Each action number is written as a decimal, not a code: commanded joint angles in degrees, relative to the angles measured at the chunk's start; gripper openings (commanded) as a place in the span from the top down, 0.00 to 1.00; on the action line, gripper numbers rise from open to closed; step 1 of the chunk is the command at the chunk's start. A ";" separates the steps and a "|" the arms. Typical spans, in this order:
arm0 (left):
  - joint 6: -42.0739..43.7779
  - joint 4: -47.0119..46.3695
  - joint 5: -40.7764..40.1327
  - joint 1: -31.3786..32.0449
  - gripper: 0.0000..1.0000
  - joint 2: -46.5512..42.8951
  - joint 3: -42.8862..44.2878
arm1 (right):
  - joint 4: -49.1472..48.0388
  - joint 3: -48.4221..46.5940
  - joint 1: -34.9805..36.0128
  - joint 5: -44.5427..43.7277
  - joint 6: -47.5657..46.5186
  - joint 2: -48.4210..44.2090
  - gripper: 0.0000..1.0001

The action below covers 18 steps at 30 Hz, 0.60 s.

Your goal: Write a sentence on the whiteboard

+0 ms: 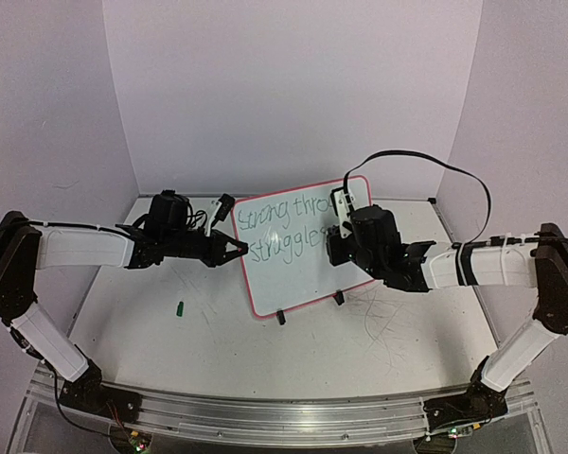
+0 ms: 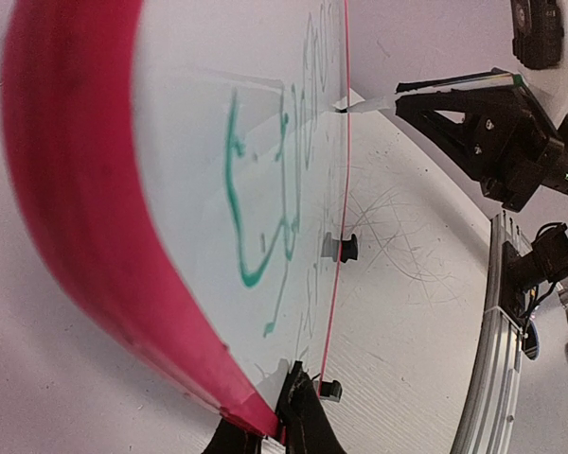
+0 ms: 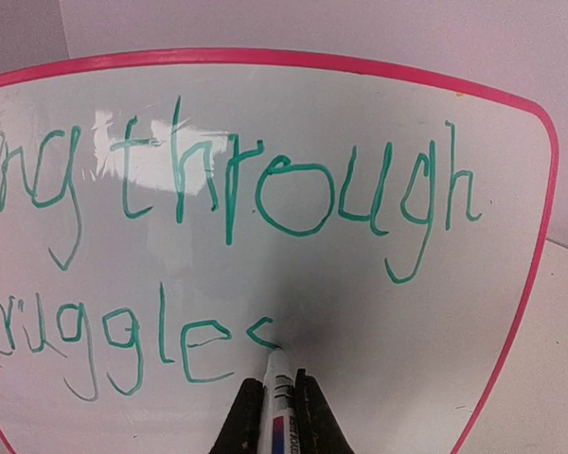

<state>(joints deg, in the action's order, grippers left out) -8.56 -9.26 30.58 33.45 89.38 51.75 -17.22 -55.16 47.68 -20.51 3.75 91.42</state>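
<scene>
Because the white rectangular whiteboard with the thin pink rim [image 1: 303, 279] stands tilted on two small black feet, your left gripper [image 1: 235, 248] pinches its left edge. I think that hold stops the board from sliding or tipping when the pen pushes on it. Your right gripper [image 3: 278, 386] is pressed together on a white marker pen [image 3: 278, 409], and the green tip touches the board about halfway up, right of the middle. The green handwritten sentence [image 3: 228, 199] sits in two lines on the board's face. The top line reads "through" at its end, and the bottom line has "struggle" with a last "s" only half drawn, so the writing looks almost done. The board stands at the back middle of the scuffed white worktop [image 1: 170, 331], between your two arms. Your left arm lies low and nearly flat, reaching in from the left side. Your right arm bends up at the elbow on the right, then reaches left, with the wrist turned to face the board. A small green bit [image 1: 181, 307], maybe the pen's cap, lies on the worktop near the left arm.
</scene>
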 commanded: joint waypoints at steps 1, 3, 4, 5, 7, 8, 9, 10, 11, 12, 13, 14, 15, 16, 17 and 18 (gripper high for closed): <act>6.48 4.30 -12.12 -1.11 1.00 1.15 0.42 | 1.58 1.01 -0.12 -1.90 1.17 -1.06 1.00; 6.47 4.31 -12.14 -1.11 1.00 1.15 0.46 | 1.78 1.23 -0.13 -1.67 1.30 -1.18 1.00; 6.46 4.33 -12.12 -1.11 1.00 1.20 0.46 | 1.90 1.27 -0.13 -1.45 1.42 -1.30 1.00; 6.46 4.31 -12.16 -1.11 1.00 1.23 0.46 | 1.99 1.28 -0.13 -1.15 1.55 -1.40 1.00; 6.48 4.28 -12.05 -1.10 1.00 1.19 0.45 | 2.12 1.36 -0.01 -0.50 2.09 -1.49 1.00; 6.48 4.31 -12.07 -1.09 1.00 1.16 0.42 | 2.19 1.36 0.15 -0.29 2.40 -1.42 1.00; 6.47 4.33 -12.06 -1.11 1.00 1.17 0.45 | 2.19 1.30 0.38 -0.11 2.57 -1.25 1.00; 6.48 4.33 -12.11 -1.09 1.00 1.21 0.46 | 2.19 1.23 0.57 0.04 2.76 -1.08 1.00; 6.46 4.34 -12.12 -1.06 1.00 1.18 0.49 | 2.19 1.18 0.76 0.08 2.96 -0.85 1.00; 6.47 4.35 -12.14 -1.10 1.00 1.12 0.54 | 2.19 1.12 0.89 0.21 3.18 -0.62 1.00; 6.41 4.38 -12.13 -1.11 1.00 1.09 0.52 | 2.23 0.94 1.05 0.43 3.33 -0.42 1.00; 6.38 4.35 -12.12 -1.15 1.00 1.06 0.54 | 2.20 0.76 1.14 0.69 3.50 -0.18 1.00; 6.37 4.35 -12.17 -1.13 1.00 0.98 0.55 | 2.19 0.48 1.20 0.89 3.63 -0.05 1.00; 6.38 4.40 -12.20 -1.10 1.00 0.92 0.50 | 2.19 0.23 1.26 1.03 3.75 0.04 1.00; 6.38 4.47 -12.21 -1.10 1.00 0.88 0.46 | 2.19 0.04 1.32 1.15 3.83 0.07 1.00; 6.37 4.49 -12.23 -1.10 1.00 0.82 0.45 | 2.18 -0.13 1.38 1.28 3.88 0.10 1.00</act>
<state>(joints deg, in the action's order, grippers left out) -8.56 -9.21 30.44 33.45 89.38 51.75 -15.35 -54.59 48.56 -20.61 6.22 91.37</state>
